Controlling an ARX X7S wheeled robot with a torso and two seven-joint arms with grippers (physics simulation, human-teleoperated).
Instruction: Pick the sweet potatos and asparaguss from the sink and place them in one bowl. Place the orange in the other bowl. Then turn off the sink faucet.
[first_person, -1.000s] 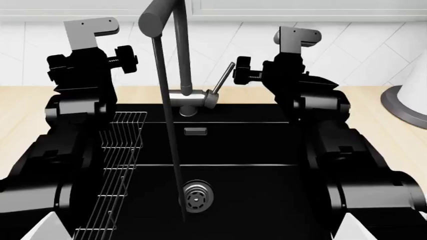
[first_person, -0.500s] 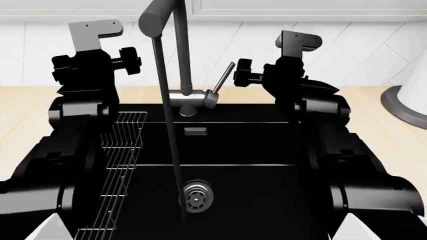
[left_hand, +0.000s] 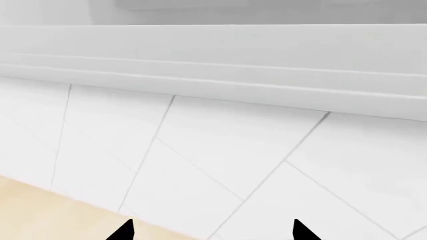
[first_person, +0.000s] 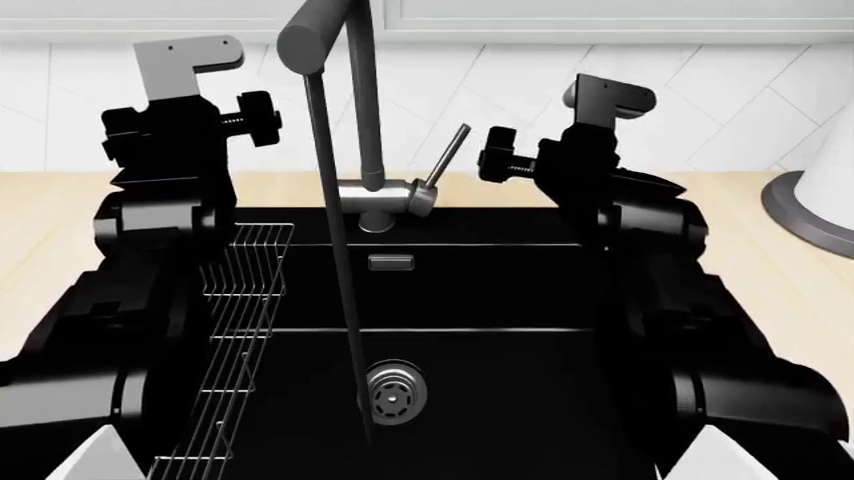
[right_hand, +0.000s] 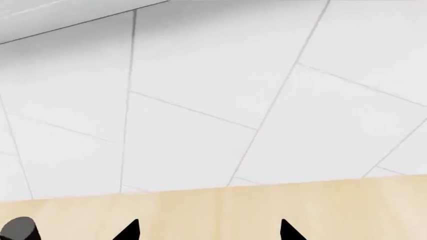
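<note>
Both arms are raised over the black sink (first_person: 441, 290), the left gripper (left_hand: 210, 231) and right gripper (right_hand: 208, 230) both spread open and empty, the right one just beside the lever of the sink faucet (first_person: 358, 120).

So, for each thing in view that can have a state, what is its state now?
sink faucet: upright, lever tilted up; a thin dark stream falls to the drain.
sink: no produce visible inside; wire rack lies along its left side.
left tool: open, empty, facing the tiled wall.
right tool: open, empty, raised beside the lever, not touching it.
</note>
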